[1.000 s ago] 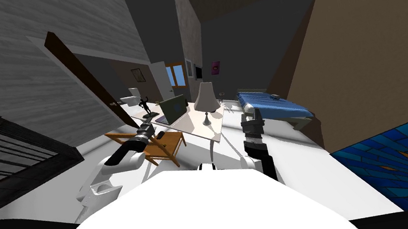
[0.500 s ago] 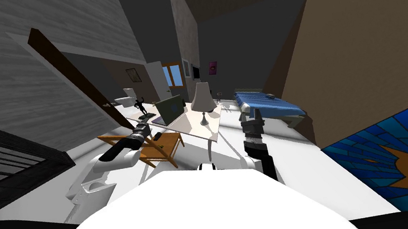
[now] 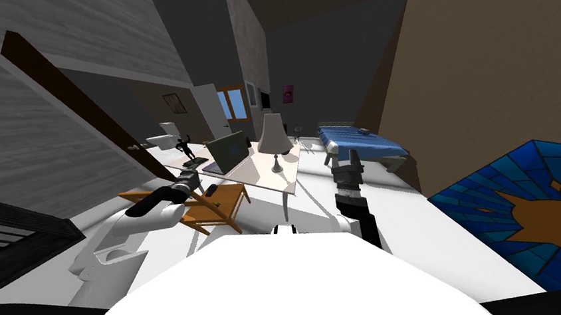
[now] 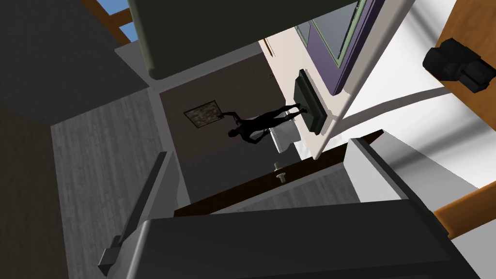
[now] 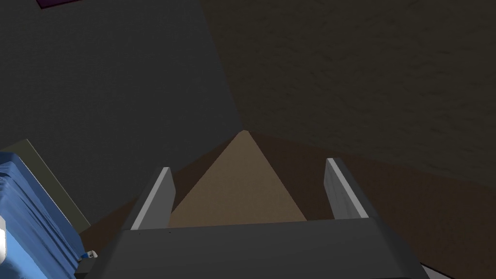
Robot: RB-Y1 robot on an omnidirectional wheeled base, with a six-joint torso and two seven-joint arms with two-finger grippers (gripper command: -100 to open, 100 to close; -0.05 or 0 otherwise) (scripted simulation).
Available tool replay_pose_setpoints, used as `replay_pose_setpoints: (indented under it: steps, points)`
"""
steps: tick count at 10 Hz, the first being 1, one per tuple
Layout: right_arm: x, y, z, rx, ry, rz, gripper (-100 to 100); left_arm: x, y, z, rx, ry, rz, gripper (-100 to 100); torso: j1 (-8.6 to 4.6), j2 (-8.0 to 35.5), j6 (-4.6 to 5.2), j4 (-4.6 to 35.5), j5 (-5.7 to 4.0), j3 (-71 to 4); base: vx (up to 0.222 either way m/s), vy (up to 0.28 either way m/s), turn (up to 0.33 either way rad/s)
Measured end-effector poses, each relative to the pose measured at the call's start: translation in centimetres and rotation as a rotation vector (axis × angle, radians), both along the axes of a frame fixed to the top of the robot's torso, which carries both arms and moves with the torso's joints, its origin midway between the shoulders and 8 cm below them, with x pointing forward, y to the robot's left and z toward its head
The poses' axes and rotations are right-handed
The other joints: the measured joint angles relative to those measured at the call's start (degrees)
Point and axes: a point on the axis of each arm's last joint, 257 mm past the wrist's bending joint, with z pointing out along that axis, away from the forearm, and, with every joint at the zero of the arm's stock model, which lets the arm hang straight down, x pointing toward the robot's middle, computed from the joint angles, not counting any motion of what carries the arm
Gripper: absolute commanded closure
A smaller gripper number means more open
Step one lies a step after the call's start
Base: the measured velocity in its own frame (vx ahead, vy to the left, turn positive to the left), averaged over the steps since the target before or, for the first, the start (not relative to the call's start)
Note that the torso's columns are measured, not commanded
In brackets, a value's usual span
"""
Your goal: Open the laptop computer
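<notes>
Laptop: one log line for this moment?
laptop: lid up, on desk | left gripper: open, short of it | right gripper: open, pointing up

Our left arm (image 3: 145,210) stretches from the lower left of the head view toward the middle, white at the shoulder and dark along the forearm. It ends in our left gripper (image 3: 199,174) just left of centre, its fingers (image 4: 147,193) spread wide apart. Our right arm (image 3: 354,213) stands upright right of centre. Our right gripper (image 3: 344,158) points upward, both fingers (image 5: 155,198) parted too.
</notes>
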Motion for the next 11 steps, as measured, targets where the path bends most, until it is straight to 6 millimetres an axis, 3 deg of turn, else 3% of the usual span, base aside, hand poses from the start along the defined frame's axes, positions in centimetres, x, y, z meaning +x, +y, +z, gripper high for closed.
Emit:
replay_pose_setpoints:
  steps: [11]
  points:
    - [0.0,0.0,0.0,0.0,0.0,0.0,0,-2.6,7.0,-0.3,-0.008,0.185,0.166,-100,0.0,0.0,-0.01,0.0,0.0,0.0,0.002,-0.007,-0.102]
